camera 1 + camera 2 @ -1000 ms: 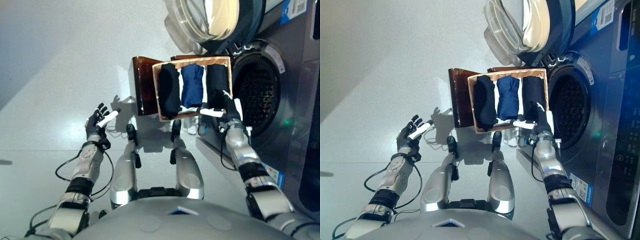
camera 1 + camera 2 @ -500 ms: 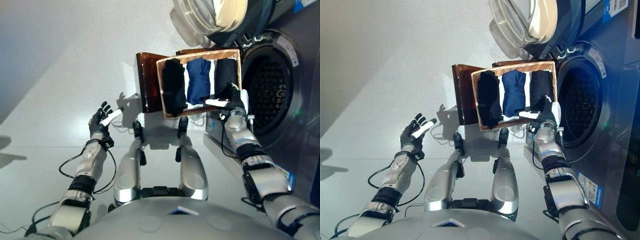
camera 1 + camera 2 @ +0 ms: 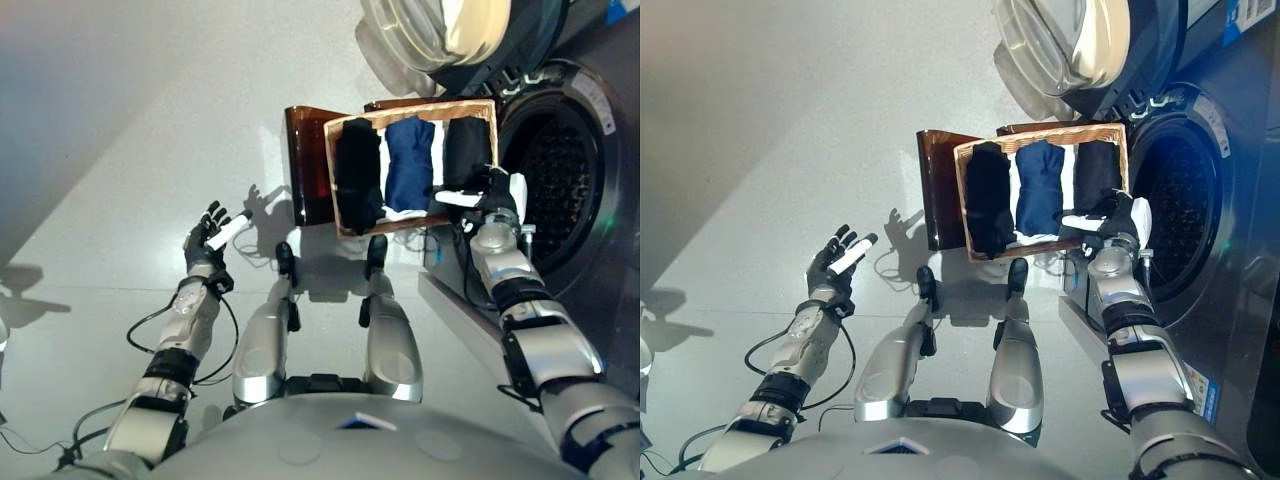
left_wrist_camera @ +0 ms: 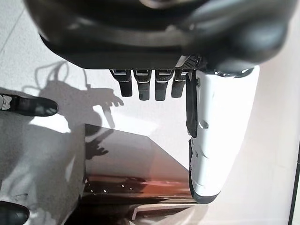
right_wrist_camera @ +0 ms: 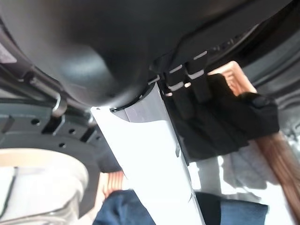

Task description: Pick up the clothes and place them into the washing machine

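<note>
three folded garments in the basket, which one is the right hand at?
The black garment at the washer end of the basket; the right hand sits at it. The navy one lies mid-basket, the other black one farthest.

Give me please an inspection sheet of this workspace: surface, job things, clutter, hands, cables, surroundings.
Surface: pale grey floor, bare where it shows.
Job things: wicker basket beside the washing machine; in it three folded clothes: black garment, blue garment, dark garment, with white cloth beneath. Machine door open; nothing seen in the drum.
Clutter: brown panel against the basket.
Hands: right hand over the dark garment, grasp unclear; left hand open, empty.
Cables: black cables along the left arm.
Surroundings: nothing seen.
</note>
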`<state>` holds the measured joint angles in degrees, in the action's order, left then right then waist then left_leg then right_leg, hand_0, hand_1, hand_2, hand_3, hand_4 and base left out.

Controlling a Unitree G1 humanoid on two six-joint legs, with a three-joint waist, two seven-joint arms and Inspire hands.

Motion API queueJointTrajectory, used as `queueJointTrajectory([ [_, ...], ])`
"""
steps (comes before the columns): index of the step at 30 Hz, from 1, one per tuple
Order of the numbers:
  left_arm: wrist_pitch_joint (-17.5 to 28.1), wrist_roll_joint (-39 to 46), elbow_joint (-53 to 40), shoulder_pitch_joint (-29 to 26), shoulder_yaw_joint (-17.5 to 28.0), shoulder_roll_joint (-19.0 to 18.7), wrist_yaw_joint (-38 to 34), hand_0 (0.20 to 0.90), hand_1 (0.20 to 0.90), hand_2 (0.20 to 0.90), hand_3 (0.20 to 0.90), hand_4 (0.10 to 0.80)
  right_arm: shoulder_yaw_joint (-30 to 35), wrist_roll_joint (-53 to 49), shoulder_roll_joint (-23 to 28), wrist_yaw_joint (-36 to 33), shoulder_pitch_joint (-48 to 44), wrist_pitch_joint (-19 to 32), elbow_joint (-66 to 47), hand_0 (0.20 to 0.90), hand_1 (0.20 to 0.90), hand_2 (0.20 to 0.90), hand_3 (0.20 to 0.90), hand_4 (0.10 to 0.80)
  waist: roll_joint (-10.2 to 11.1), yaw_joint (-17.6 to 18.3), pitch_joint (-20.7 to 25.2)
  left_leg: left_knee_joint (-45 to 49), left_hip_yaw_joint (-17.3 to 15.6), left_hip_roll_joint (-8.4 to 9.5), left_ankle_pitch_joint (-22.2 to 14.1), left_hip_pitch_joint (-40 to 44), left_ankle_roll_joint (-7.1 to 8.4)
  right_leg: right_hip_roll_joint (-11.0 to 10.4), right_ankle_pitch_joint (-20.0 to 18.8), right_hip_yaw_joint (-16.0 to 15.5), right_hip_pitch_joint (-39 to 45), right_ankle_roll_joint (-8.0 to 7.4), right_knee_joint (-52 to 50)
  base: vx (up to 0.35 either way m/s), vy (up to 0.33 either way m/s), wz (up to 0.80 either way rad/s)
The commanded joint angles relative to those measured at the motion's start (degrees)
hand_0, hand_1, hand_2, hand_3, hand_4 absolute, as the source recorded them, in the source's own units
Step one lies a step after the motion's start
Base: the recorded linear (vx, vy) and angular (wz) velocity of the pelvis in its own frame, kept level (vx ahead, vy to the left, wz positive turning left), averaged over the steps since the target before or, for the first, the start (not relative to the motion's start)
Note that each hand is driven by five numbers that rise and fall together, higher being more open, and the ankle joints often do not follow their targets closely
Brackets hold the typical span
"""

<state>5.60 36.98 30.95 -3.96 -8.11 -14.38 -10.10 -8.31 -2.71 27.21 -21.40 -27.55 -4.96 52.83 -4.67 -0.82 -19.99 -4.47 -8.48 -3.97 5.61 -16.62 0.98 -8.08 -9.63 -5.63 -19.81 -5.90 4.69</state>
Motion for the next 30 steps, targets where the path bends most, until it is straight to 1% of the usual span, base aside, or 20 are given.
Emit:
queueJointTrajectory([
  [1,4.06,0.75,-3.14,0.09,-1.03,-2.42,-0.53,0.900,0.900,0.900,0.900,0.800,2.73,-1.75,2.95,-1.92,-1.77,1.17,0.90,0.900,0.900,0.900,0.900,0.800,0.16,0.02,0.61,2.22,3.17,-1.47,1.51,-1.58,5.06,-4.15,4.89,-1.64,2.24,-3.75,-5.00,-0.057,0.011,0.05],
  [5,4.16,1.57,-4.73,0.93,-1.22,-3.46,0.04,0.900,0.900,0.900,0.900,0.800,2.48,-4.12,5.61,-1.01,-6.12,1.23,6.05,0.900,0.900,0.900,0.900,0.800,-0.81,-0.55,-0.41,1.98,3.00,-0.96,1.86,-1.98,4.92,-4.47,4.66,-1.47,1.30,-3.71,-5.60,-0.037,0.013,0.00],
  [9,4.41,2.11,-5.58,1.45,-0.86,-4.03,0.50,0.900,0.900,0.900,0.900,0.800,1.01,-4.27,7.27,-0.01,-9.20,1.31,9.71,0.900,0.900,0.900,0.900,0.800,-1.26,-0.96,-0.77,1.83,2.89,-0.75,2.02,-2.26,4.99,-4.53,4.67,-1.43,0.66,-3.71,-5.81,0.000,0.000,0.00],
  [12,4.59,2.83,-7.38,2.27,-0.63,-4.98,1.18,0.900,0.900,0.900,0.900,0.800,-0.23,-4.19,9.94,1.11,-13.81,0.82,15.53,0.900,0.900,0.900,0.900,0.800,-1.87,-1.75,-0.78,1.50,2.81,-0.57,2.56,-3.31,5.15,-4.64,4.40,-1.54,-0.34,-3.69,-5.80,-0.011,-0.001,0.00],
  [17,4.73,3.24,-9.28,2.87,-0.71,-5.56,1.93,0.900,0.900,0.900,0.900,0.800,-1.53,-4.06,12.15,1.81,-17.50,0.96,17.93,0.900,0.900,0.900,0.900,0.800,-2.44,-2.22,-1.12,0.30,2.68,-0.30,3.52,-4.44,5.50,-4.61,3.93,-1.60,-1.86,-3.82,-5.69,0.000,0.000,0.00],
  [25,4.82,3.06,-11.32,2.55,-0.65,-5.43,2.08,0.900,0.900,0.900,0.900,0.800,-3.23,-4.53,12.50,3.10,-18.34,1.92,16.71,0.900,0.900,0.900,0.900,0.800,-2.75,-2.66,-1.69,-0.53,2.57,-0.18,4.30,-6.77,5.67,-4.26,3.42,-1.53,-4.51,-3.96,-5.87,0.000,0.000,0.00],
  [30,4.88,2.87,-9.93,1.66,-0.88,-4.85,1.97,0.900,0.900,0.900,0.900,0.800,-2.78,-6.50,10.19,3.53,-17.20,2.40,16.37,0.900,0.900,0.900,0.900,0.800,-2.47,-2.38,-1.71,-0.53,2.81,-0.20,4.15,-6.59,5.61,-4.05,3.88,-1.54,-4.33,-3.74,-6.22,0.000,0.000,0.00],
])
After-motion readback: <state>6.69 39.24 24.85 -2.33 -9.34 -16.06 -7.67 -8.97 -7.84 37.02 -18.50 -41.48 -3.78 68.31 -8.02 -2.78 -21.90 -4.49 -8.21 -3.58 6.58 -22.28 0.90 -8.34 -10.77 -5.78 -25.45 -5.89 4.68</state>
